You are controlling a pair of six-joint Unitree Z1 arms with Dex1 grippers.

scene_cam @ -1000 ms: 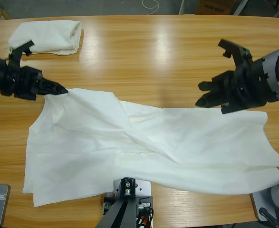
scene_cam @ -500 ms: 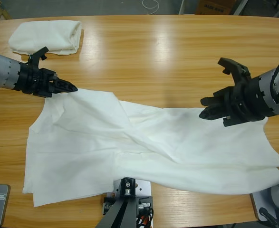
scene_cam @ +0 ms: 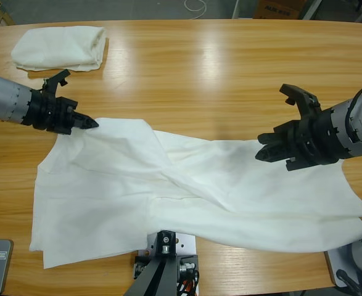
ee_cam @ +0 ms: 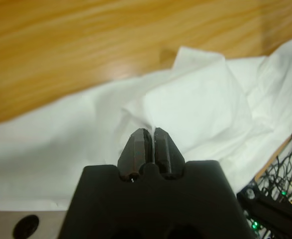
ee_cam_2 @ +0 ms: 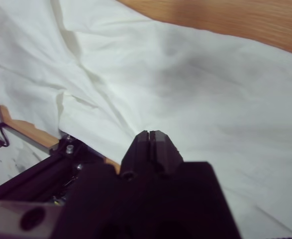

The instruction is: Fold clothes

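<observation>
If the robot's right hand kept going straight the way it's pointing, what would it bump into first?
Most likely the spread white T-shirt. The right hand points mostly down at that cloth, and its wrist view shows fabric straight ahead of the shut tips. How high it hangs above the shirt is unclear.

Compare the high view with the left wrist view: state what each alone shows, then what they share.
Only the high view shows the folded T-shirt at the table's far left corner, the right gripper over the spread T-shirt's far edge, and the shirt's full outline. Only the left wrist view shows the left gripper's jaws pressed together with a ridge of white cloth rising at their tips. Both show the left gripper at the spread shirt's upper left corner and the wooden table.
</observation>
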